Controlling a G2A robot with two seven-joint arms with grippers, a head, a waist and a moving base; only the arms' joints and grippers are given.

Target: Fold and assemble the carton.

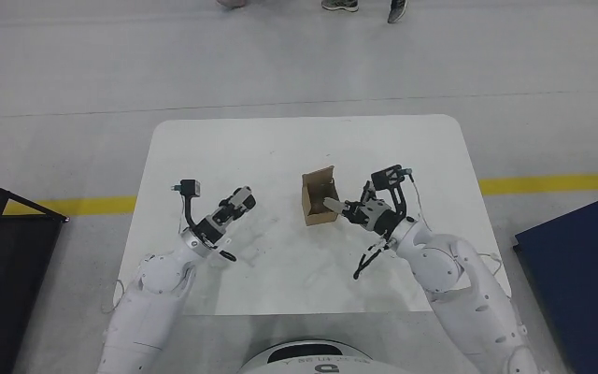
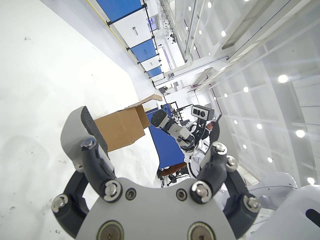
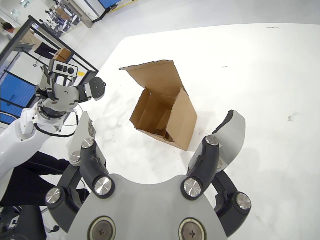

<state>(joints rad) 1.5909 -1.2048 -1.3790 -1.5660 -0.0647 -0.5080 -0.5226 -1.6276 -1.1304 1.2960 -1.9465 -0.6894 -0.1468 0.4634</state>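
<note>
A brown carton [image 1: 320,196] stands upright near the middle of the white table [image 1: 280,150], its top open and one long flap raised. In the right wrist view I look into the carton [image 3: 180,116] from above, with inner flaps folded at its bottom. My right gripper [image 1: 350,208] is close beside the carton's right side, open [image 3: 158,116], holding nothing. My left gripper [image 1: 241,201] hangs over the table well to the left of the carton, open [image 2: 151,118] and empty. From the left wrist, the carton [image 2: 120,128] stands ahead with the right gripper [image 2: 160,121] behind it.
Bare table surface [image 3: 250,63] lies all around the carton. The table's rounded edges drop to a grey floor with a yellow line [image 1: 542,183]. A blue panel [image 1: 565,252] stands off the right side and a dark frame [image 1: 23,252] off the left.
</note>
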